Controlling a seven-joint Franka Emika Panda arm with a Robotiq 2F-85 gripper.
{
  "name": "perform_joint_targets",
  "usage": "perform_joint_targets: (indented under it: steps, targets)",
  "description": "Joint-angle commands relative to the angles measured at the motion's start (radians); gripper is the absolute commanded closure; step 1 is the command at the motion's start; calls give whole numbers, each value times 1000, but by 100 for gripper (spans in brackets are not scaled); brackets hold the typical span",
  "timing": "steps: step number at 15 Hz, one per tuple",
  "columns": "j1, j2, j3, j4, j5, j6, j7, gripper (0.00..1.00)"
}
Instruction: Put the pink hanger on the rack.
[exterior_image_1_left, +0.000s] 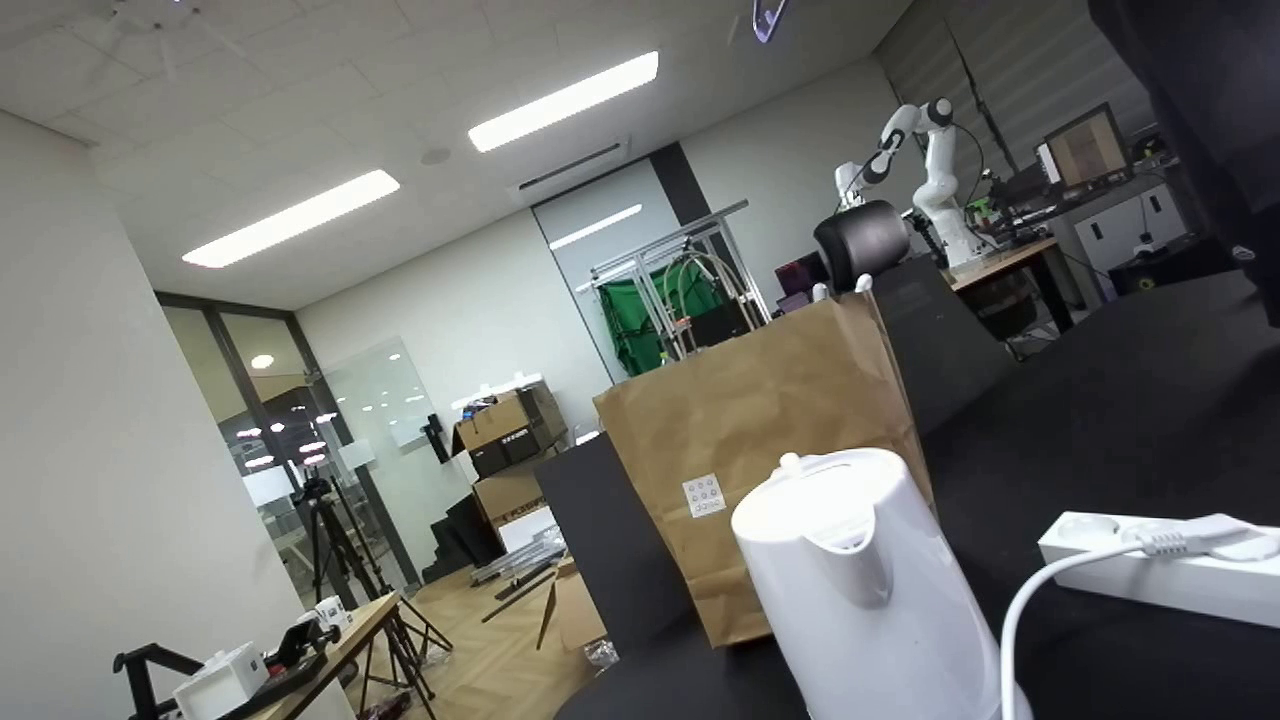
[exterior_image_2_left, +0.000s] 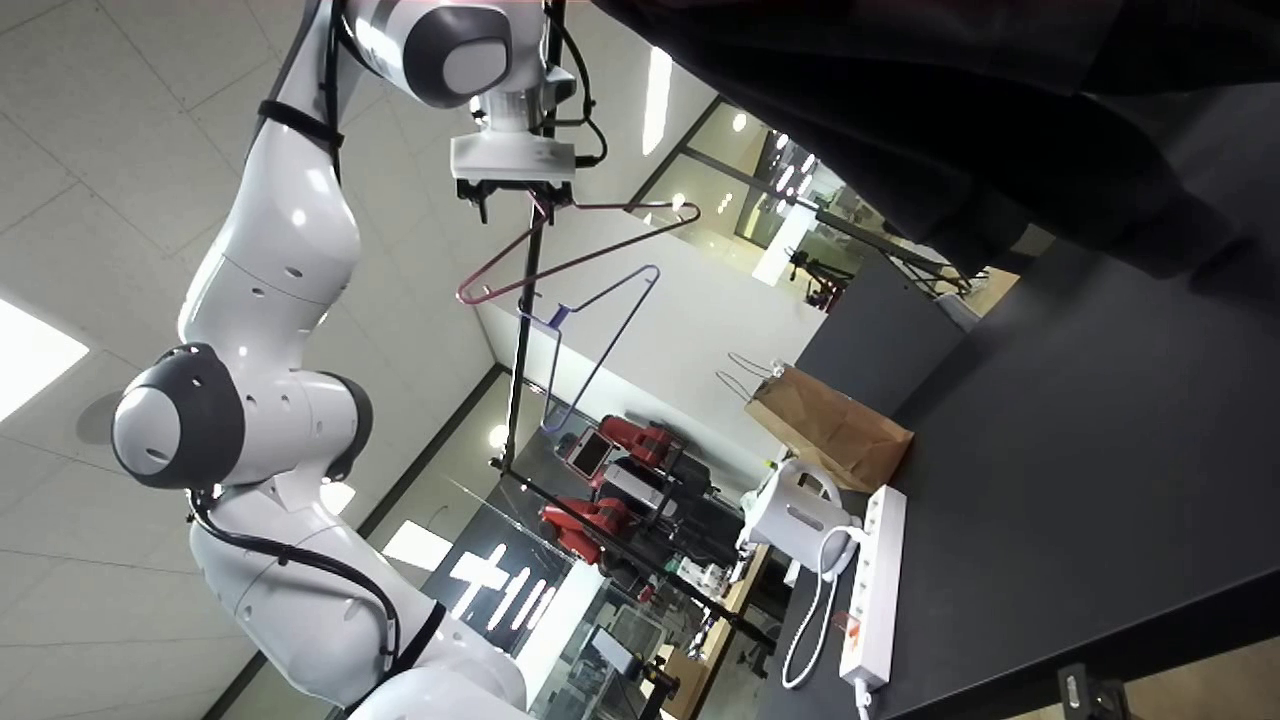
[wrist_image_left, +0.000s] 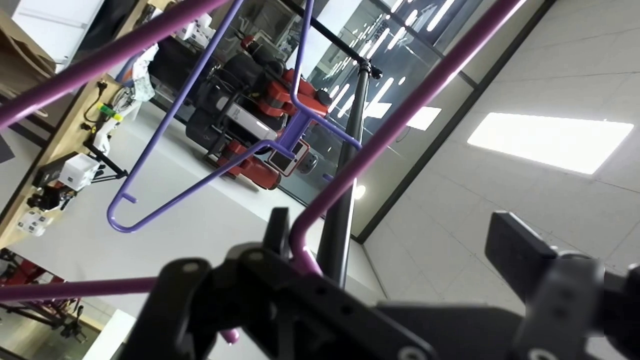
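Note:
The pink hanger (exterior_image_2_left: 590, 262) hangs tilted just below my gripper (exterior_image_2_left: 516, 210) in an exterior view, beside the rack's black bar (exterior_image_2_left: 531, 265). My gripper (wrist_image_left: 395, 235) is open in the wrist view, its fingers wide apart. The pink hanger (wrist_image_left: 390, 130) runs close along the inner side of the left-hand finger in that picture; whether they touch is unclear. The black rack bar (wrist_image_left: 345, 215) shows behind it. The hanger's hook is mostly hidden by the gripper, so I cannot tell whether it sits over the bar. Pink hanger and gripper are out of the remaining exterior view.
A purple hanger (exterior_image_2_left: 600, 350) hangs on the bar beside the pink one; it also shows in the wrist view (wrist_image_left: 165, 120). A paper bag (exterior_image_2_left: 830, 425), white jug (exterior_image_2_left: 795, 515) and power strip (exterior_image_2_left: 875, 590) are on the black table (exterior_image_2_left: 1080, 450). A dark-clothed person (exterior_image_2_left: 900, 110) is close by.

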Motion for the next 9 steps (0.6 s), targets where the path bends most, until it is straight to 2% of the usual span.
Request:
perform_joint_targets:
  steps: [1,9]
  targets:
    - [2,19,2,36,-15,-7,35,0]
    - [9,73,14,34,-51,35,15,0]
